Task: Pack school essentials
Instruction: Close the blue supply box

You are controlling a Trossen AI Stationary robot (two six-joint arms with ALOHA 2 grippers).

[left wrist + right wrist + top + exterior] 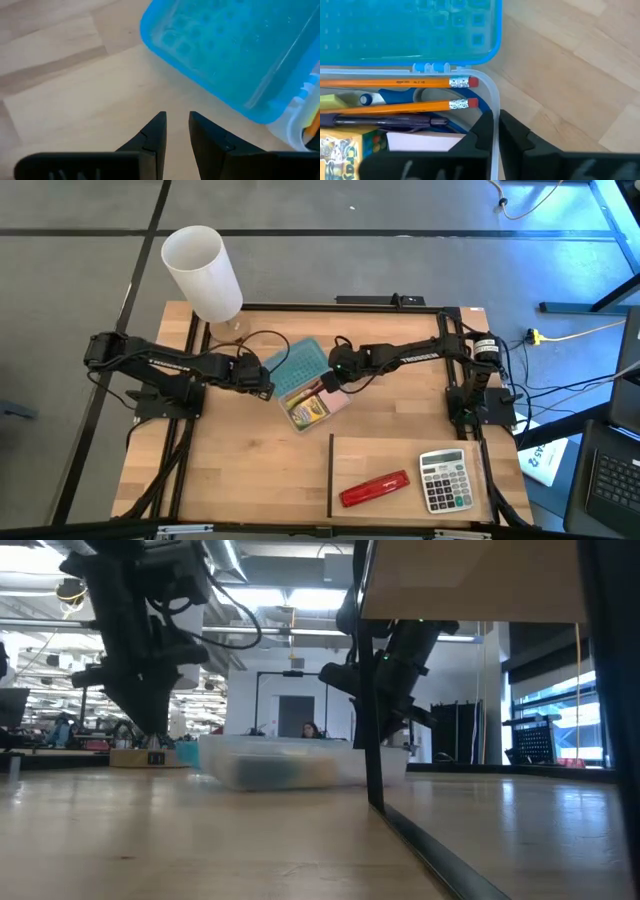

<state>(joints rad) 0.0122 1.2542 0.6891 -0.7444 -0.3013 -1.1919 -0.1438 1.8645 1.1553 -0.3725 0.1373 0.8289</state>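
Right end effector (pixel 496 131): fingers pinching the rim of the clear plastic box (pixel 492 100).
Left end effector (pixel 177 131): fingers nearly together, holding nothing, over bare wooden bench (pixel 75 95) beside the translucent blue hinged lid (pixel 230 50).
Box contents: two thin orange pencils (pixel 415 82), blue-handled scissors (pixel 395 96), dark pen (pixel 385 120), yellow-green crayon box (pixel 340 150).
Bench front: red stapler (pixel 374 488), grey calculator (pixel 443 479).

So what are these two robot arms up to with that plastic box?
They are packing school supplies. The clear pencil box lies open mid-table, its blue lid folded back. Inside are two orange pencils, blue-handled scissors, a dark pen and a crayon box. The right gripper pinches the box's rim; the left gripper hovers beside the lid, holding nothing.
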